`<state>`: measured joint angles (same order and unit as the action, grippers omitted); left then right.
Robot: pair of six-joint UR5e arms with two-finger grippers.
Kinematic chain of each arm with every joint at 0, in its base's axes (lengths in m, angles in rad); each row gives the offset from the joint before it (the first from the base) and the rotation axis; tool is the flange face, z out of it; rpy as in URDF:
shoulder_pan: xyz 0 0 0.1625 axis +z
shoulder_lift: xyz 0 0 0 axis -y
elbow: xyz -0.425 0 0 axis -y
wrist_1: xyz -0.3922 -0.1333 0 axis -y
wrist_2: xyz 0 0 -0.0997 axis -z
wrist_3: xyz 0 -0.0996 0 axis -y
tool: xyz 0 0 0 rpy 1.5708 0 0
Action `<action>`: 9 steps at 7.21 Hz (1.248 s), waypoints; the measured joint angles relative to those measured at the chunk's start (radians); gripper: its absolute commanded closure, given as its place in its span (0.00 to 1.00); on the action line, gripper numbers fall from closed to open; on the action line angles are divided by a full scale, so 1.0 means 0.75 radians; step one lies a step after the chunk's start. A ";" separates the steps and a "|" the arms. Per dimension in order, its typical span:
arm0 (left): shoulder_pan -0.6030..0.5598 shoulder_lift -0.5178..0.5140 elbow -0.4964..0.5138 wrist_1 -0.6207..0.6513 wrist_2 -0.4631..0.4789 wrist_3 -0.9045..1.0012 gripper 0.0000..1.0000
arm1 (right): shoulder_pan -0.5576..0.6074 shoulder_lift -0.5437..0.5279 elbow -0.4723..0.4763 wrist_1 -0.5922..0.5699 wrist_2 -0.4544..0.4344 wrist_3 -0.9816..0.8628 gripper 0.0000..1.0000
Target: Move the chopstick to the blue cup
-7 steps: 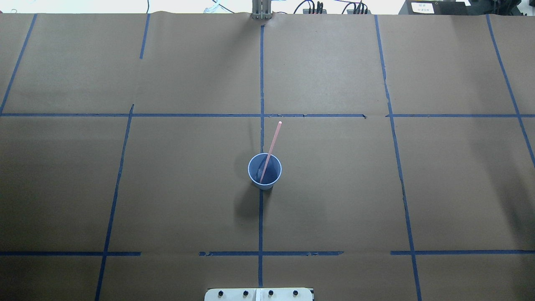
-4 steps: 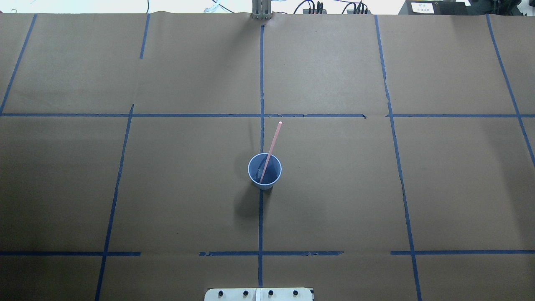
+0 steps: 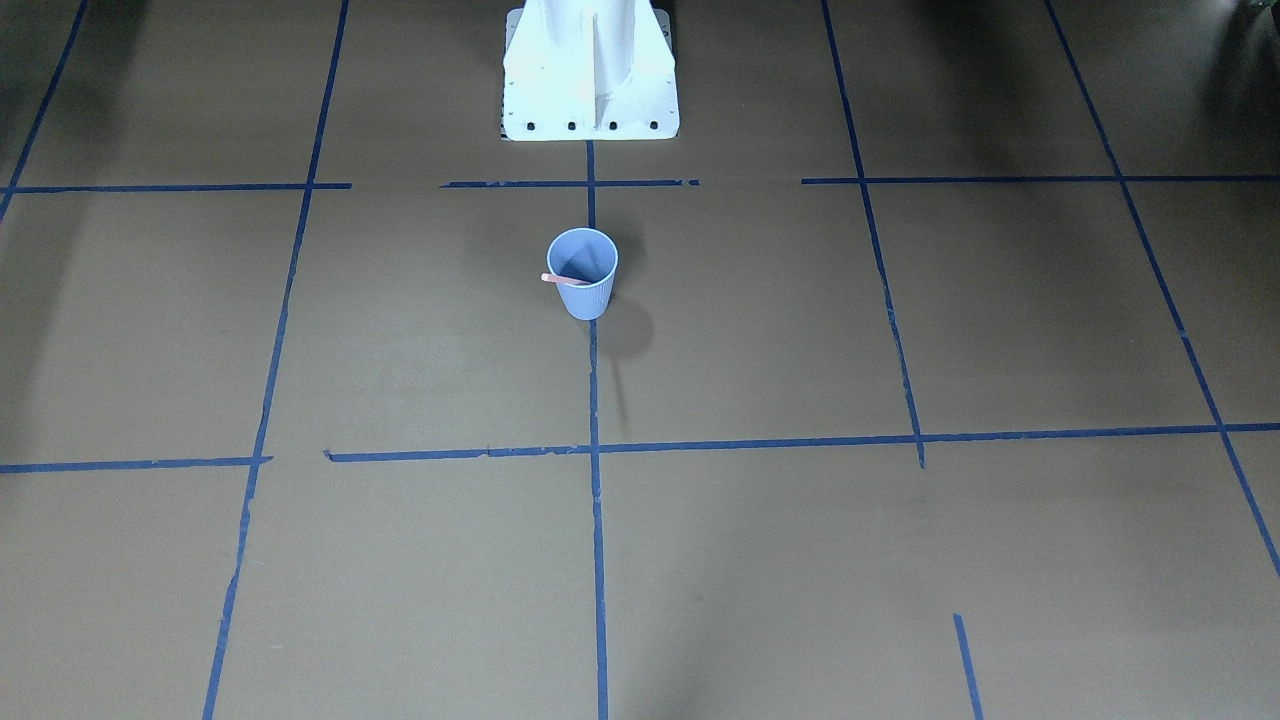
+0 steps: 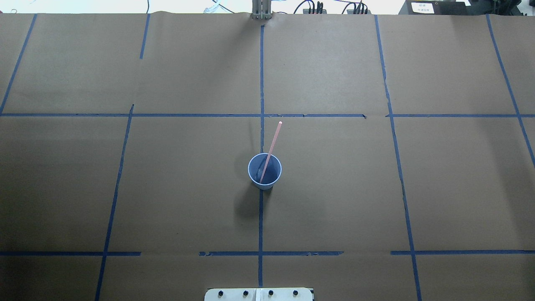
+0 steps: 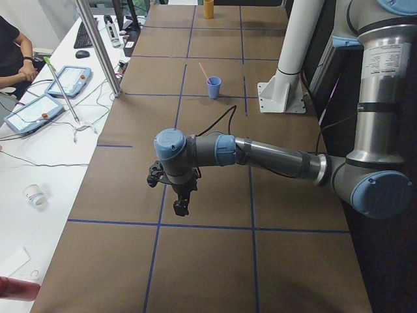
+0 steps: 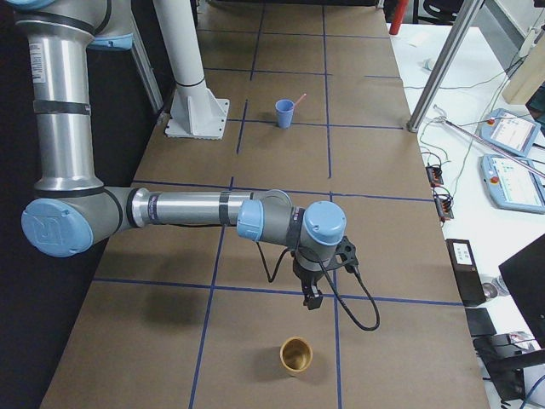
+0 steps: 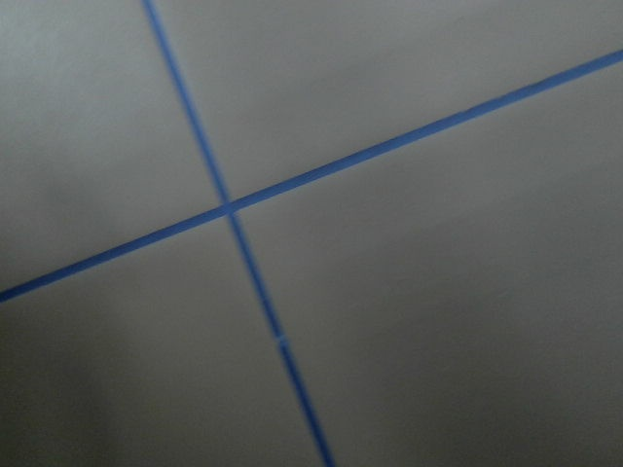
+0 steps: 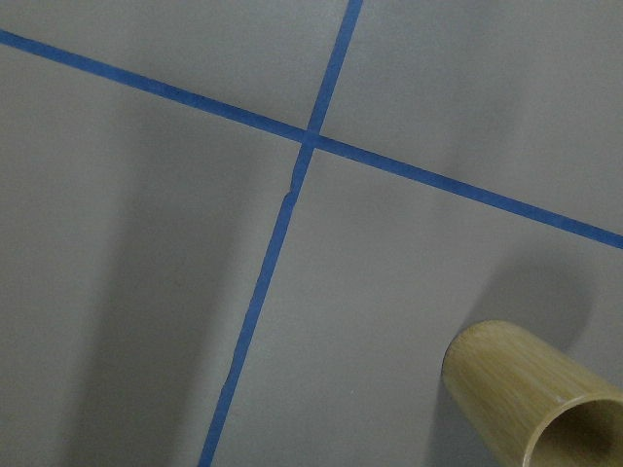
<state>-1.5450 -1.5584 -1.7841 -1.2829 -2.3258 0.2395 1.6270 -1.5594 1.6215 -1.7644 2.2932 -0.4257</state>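
Pink thin plastic chopstick (image 4: 273, 142) is in the small blue ribbed paper cup (image 4: 264, 170): lower end down inside, shaft leaning on the rim, top end sticking out away from the robot and a bit to its right. The cup is upright on the centre tape line of the brown paper-covered table with the blue tape grid (image 4: 334, 188).

Both arms are well apart from the cup, out at the table ends. The left gripper (image 5: 180, 207) points down over bare paper. The right gripper (image 6: 312, 298) hangs near a tan bamboo-look cylinder cup (image 6: 296, 355). Both show only in the side views, so I cannot tell whether the claws are open or closed. The wrist views show no fingers and nothing held.

Judgement: transfer looks done, only parking is left. To do that well, keep both arms out of the centre square. The cup looks light and the stick overhangs far, so a nudge could tip it. Lift the right arm before swinging so it clears the bamboo cup
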 measured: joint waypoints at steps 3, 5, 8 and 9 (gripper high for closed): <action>0.000 -0.008 0.024 -0.006 -0.023 -0.155 0.00 | 0.000 -0.023 0.003 -0.018 0.019 0.149 0.00; 0.001 0.001 0.025 -0.010 -0.092 -0.243 0.00 | -0.024 -0.039 0.002 -0.011 0.019 0.179 0.00; 0.002 0.014 0.061 -0.032 -0.101 -0.256 0.00 | -0.073 -0.043 -0.003 0.023 0.022 0.190 0.00; 0.002 0.023 0.083 -0.040 -0.100 -0.257 0.00 | -0.077 -0.043 -0.017 0.031 0.029 0.190 0.00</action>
<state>-1.5433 -1.5408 -1.7215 -1.3127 -2.4007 0.0469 1.5691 -1.5913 1.6084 -1.7410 2.3152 -0.2833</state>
